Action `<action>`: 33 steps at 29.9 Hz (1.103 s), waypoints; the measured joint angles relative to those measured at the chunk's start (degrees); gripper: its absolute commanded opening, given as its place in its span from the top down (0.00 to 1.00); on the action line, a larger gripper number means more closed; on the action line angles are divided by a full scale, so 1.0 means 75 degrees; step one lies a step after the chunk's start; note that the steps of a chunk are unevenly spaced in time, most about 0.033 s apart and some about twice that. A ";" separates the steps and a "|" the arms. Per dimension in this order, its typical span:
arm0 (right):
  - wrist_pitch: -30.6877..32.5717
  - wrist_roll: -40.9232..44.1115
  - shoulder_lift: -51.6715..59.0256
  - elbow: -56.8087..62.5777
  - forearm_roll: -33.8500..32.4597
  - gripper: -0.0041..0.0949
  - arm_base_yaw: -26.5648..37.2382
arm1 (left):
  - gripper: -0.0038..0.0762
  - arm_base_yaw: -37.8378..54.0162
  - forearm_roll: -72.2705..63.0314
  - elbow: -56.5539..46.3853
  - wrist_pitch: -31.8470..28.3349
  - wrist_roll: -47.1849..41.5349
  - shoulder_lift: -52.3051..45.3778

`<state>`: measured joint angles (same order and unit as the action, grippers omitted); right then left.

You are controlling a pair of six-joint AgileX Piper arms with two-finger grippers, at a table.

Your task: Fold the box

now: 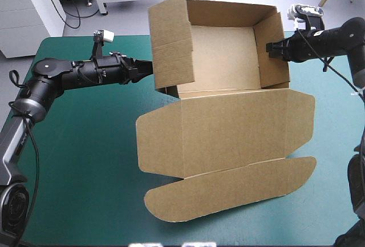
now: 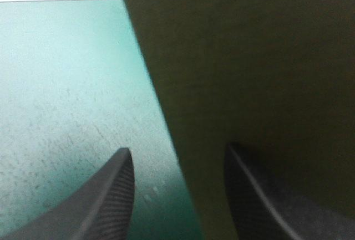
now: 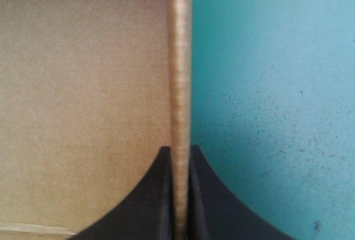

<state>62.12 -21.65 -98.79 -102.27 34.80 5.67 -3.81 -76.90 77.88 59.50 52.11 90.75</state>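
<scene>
Lid flap: nearest, flat — board likely stiff, light
Right gripper: clamped on the box's right wall
Left gripper: jaws apart, outside left wall — wall edges suit gripping

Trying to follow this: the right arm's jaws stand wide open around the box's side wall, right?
Not open: the right gripper has its jaws shut on the side wall of the box. The right wrist view shows the board clamped between them.

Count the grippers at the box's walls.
2. The left gripper is outside the left wall of the box, fingers apart; the right gripper is shut on its right wall. None hidden.
</scene>
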 measured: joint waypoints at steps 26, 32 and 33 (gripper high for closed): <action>-0.0122 0.0008 0.0000 0.0000 0.0010 0.97 0.0000 | 0.33 -0.0087 -0.1873 0.0299 0.0757 0.0239 0.0000; -0.0122 0.0013 0.0000 0.0000 0.0024 0.97 0.0000 | 0.33 -0.0723 -0.0755 0.0892 0.0044 -0.0199 0.0000; -0.0134 0.0022 0.0000 0.0000 0.0024 0.97 0.0000 | 0.33 -0.0853 -0.0464 0.1027 -0.0106 -0.0351 0.0000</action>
<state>61.12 -21.48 -98.79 -102.27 34.98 5.67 -10.21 -80.38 85.59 58.70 49.48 90.75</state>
